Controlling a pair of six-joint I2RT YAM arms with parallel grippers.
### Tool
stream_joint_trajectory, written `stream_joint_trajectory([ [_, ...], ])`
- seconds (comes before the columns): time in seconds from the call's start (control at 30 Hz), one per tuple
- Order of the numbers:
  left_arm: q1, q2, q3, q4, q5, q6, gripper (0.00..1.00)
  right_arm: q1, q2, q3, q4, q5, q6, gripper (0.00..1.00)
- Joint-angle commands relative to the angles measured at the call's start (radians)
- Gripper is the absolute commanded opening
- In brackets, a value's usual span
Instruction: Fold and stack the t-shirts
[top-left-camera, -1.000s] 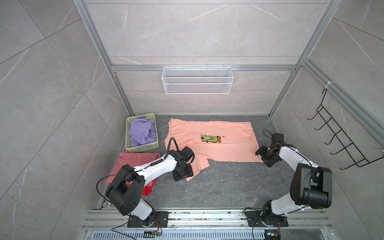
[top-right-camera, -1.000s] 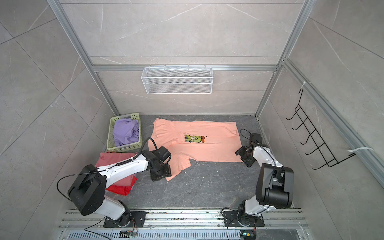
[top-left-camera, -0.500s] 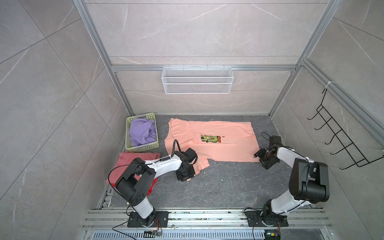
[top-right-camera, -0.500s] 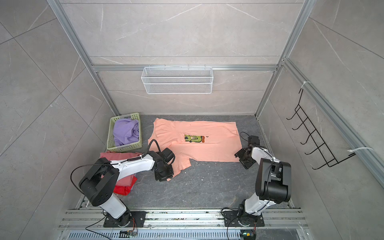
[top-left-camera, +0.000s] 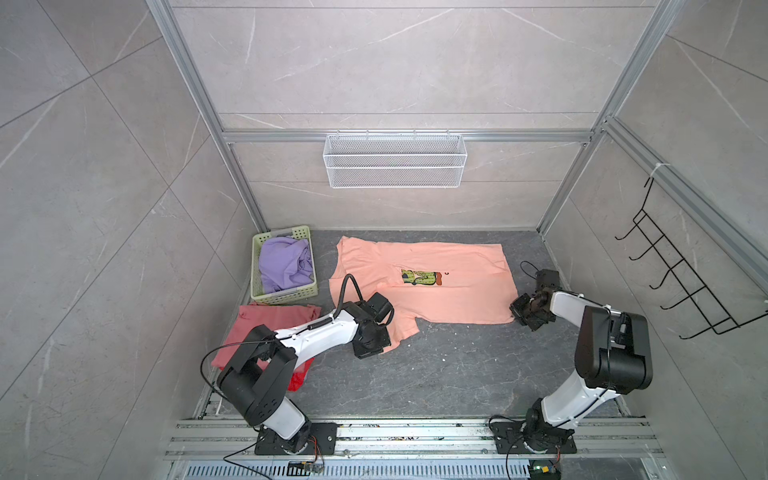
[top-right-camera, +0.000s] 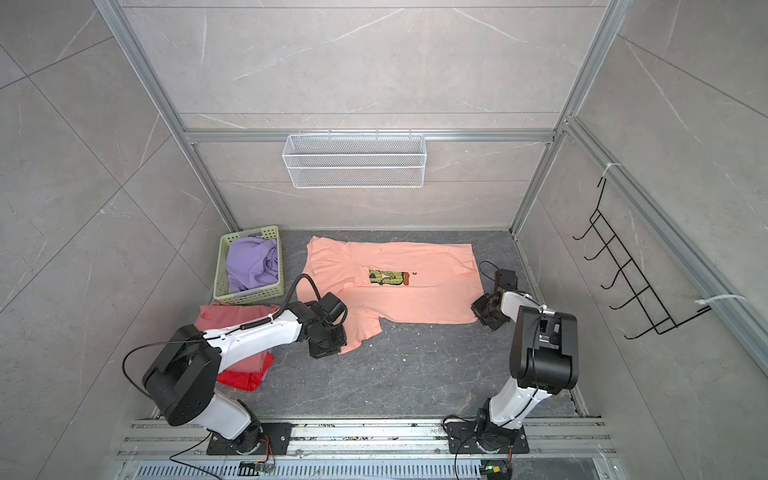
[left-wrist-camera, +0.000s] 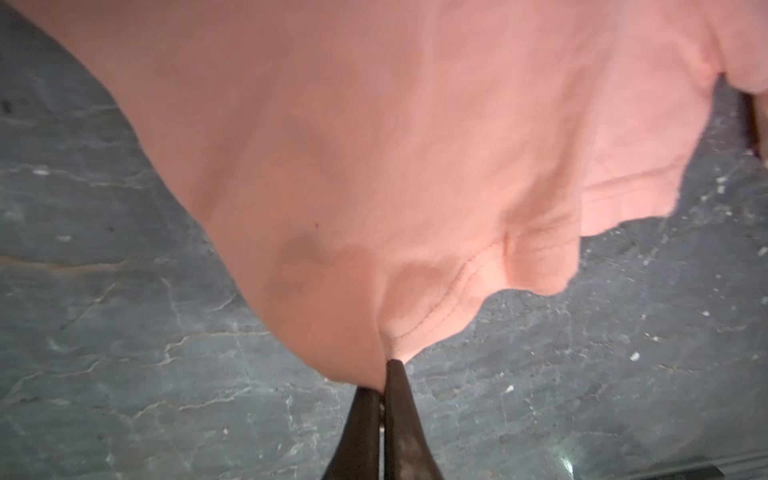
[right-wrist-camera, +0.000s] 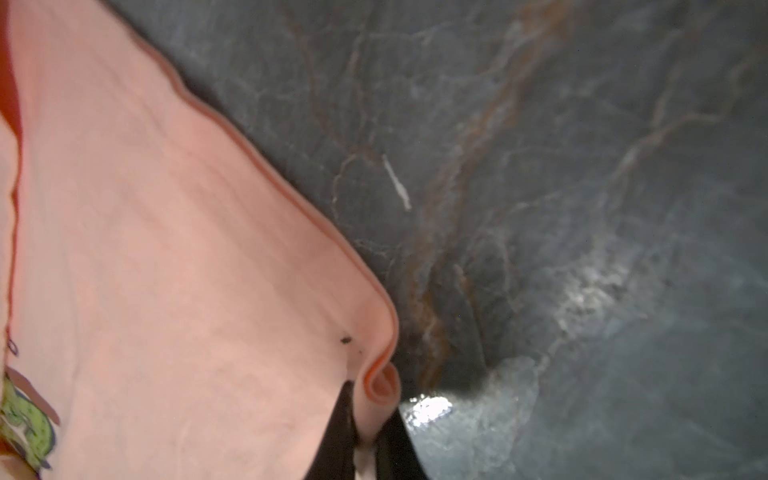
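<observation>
A peach-pink t-shirt (top-left-camera: 449, 295) with a green-orange print lies spread flat on the dark floor in both top views. My left gripper (top-left-camera: 384, 351) is shut on its near-left sleeve hem; the left wrist view shows the black jaws (left-wrist-camera: 382, 376) pinching the fabric (left-wrist-camera: 374, 166). My right gripper (top-left-camera: 515, 311) is shut on the shirt's near-right corner, where the hem curls between the jaws (right-wrist-camera: 368, 419). A dusty rose t-shirt (top-left-camera: 266, 328) lies folded on a bright red one (top-left-camera: 297, 376) at the near left, partly under my left arm. A lavender t-shirt (top-left-camera: 284, 262) sits crumpled in the basket.
The pale green basket (top-left-camera: 286, 296) stands at the far left by the wall. A white wire basket (top-left-camera: 395, 162) hangs on the back wall and a black hook rack (top-left-camera: 681, 282) on the right wall. Aluminium rails (top-left-camera: 395, 434) run along the front.
Both grippers have closed on the peach-pink shirt's near edge. The left gripper has moved slightly sideways; the right gripper lowered onto the corner.
</observation>
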Motion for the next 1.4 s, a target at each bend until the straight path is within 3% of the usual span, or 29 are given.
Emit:
stream_joint_trajectory([
  [0.0,-0.009,-0.108,-0.012,-0.098,-0.033,0.017,0.0,0.002,-0.002,-0.027,-0.082,0.016,-0.04,0.0],
  [0.23,-0.029,-0.3,0.004,-0.258,-0.063,-0.021,0.0,0.002,-0.238,-0.078,-0.227,0.052,-0.059,0.0],
  [0.4,-0.003,-0.241,0.193,-0.327,-0.127,0.116,0.0,0.004,-0.304,-0.044,-0.24,0.028,-0.022,0.0],
  [0.67,0.147,0.085,0.573,-0.301,-0.173,0.42,0.0,0.005,-0.165,0.105,-0.145,0.008,0.086,0.0],
  [0.87,0.269,0.263,0.801,-0.294,-0.146,0.554,0.0,0.019,0.007,0.316,-0.208,0.029,0.105,0.0],
  [1.03,0.331,0.36,0.957,-0.314,-0.114,0.599,0.0,0.032,0.124,0.444,-0.238,0.047,0.118,0.0],
  [1.37,0.432,0.525,1.071,-0.277,-0.012,0.598,0.0,0.056,0.316,0.629,-0.262,0.051,0.113,0.01],
])
